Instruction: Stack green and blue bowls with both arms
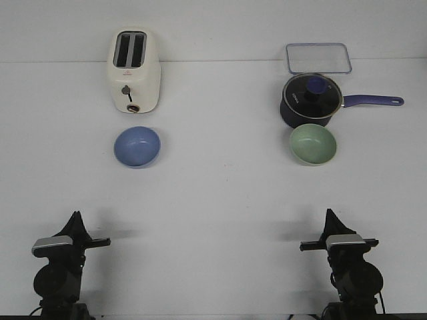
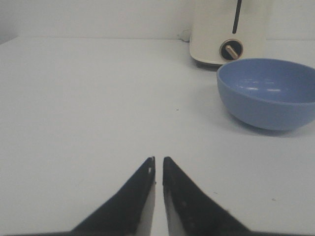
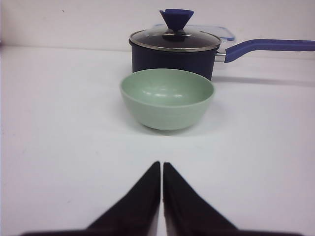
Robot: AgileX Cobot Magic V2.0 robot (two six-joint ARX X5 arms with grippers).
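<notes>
The periwinkle blue bowl [image 1: 137, 147] sits upright on the white table, just in front of the toaster; it also shows in the left wrist view [image 2: 268, 93]. The pale sage green bowl [image 1: 313, 144] sits upright on the right, just in front of the saucepan; it also shows in the right wrist view [image 3: 167, 98]. My left gripper [image 1: 75, 217] is shut and empty near the front left edge, well short of the blue bowl; in its wrist view the left gripper [image 2: 158, 158] holds nothing. My right gripper [image 1: 329, 213] is shut and empty near the front right edge; it also shows in its own view [image 3: 162, 163].
A cream toaster [image 1: 133, 69] stands at the back left. A dark navy saucepan [image 1: 311, 100] with a glass lid and a long handle pointing right stands behind the green bowl. A clear rectangular lid [image 1: 318, 58] lies behind the saucepan.
</notes>
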